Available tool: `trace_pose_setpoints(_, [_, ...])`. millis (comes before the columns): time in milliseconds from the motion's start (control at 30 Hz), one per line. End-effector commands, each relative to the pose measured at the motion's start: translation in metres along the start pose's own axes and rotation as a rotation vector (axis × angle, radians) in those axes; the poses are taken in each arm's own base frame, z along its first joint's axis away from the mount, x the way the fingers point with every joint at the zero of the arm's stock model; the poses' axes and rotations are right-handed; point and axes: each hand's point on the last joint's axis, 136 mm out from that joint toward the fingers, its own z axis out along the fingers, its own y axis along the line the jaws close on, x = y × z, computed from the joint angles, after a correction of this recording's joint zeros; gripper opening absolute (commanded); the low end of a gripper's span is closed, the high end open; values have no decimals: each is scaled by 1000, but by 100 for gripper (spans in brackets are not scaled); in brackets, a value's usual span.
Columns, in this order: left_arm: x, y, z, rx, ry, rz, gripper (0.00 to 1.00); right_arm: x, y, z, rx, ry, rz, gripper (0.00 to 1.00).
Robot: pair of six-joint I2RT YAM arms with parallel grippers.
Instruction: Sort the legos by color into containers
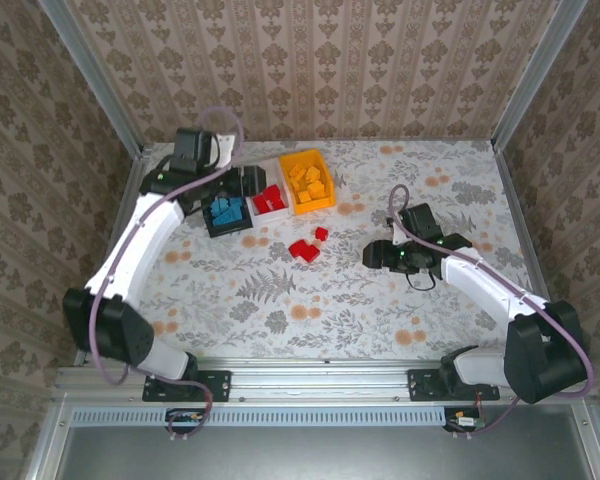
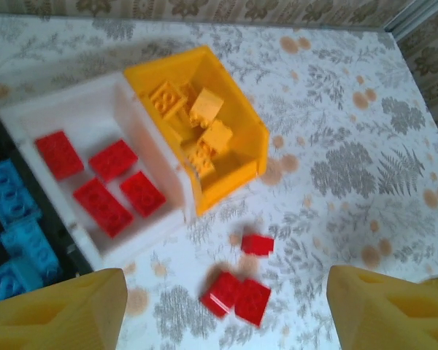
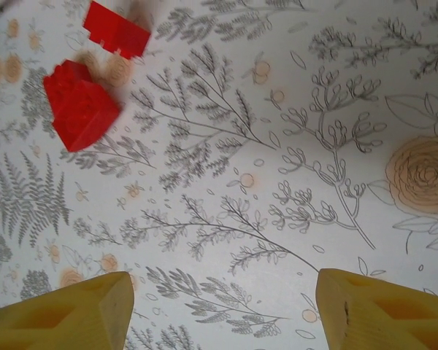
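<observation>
Three joined containers stand at the back left: a black one (image 1: 230,232) with light blue legos (image 1: 227,212), a white one (image 1: 273,215) with red legos (image 1: 270,198), and an orange-yellow one (image 1: 315,207) with yellow legos (image 1: 308,182). The left wrist view looks down on the white bin (image 2: 80,117), its several red bricks (image 2: 102,206) and the yellow bin (image 2: 237,171). Three loose red legos (image 2: 237,295) lie on the table in front of them (image 1: 303,250). My left gripper (image 1: 248,183) (image 2: 226,313) hovers open and holds nothing. My right gripper (image 1: 372,256) (image 3: 223,310) is open near the loose red bricks (image 3: 80,102).
The table has a floral cloth (image 1: 280,290) and is walled by patterned panels with metal posts (image 1: 120,110). Open cloth lies at the right and front. The black bin's edge (image 2: 73,251) and blue bricks (image 2: 14,197) show at the left of the left wrist view.
</observation>
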Motion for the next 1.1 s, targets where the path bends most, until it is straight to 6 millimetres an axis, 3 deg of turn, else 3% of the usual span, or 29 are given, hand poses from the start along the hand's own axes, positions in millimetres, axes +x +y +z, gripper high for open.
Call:
trace_pose_setpoints(0, [27,2,-12,12,-4,-45,76,-16,16,-18,-37,-26,-9,69])
trace_pose_setpoints(300, [110,8,-27,54,24,-160,80,-43,43,-18,-71,-4,-35,72])
trace_pose_setpoints(467, [147,17,-27,46,54,-202,82,-44,54,8,-47,80,-64,75])
trace_pose_setpoints(733, [161,23,-27,39,60,-213,84,-40,73,51,62,203,-142,78])
trace_pose_setpoints(1067, [166,27,-29,30,57,-211,85,-55,79,94,253,227,-190,80])
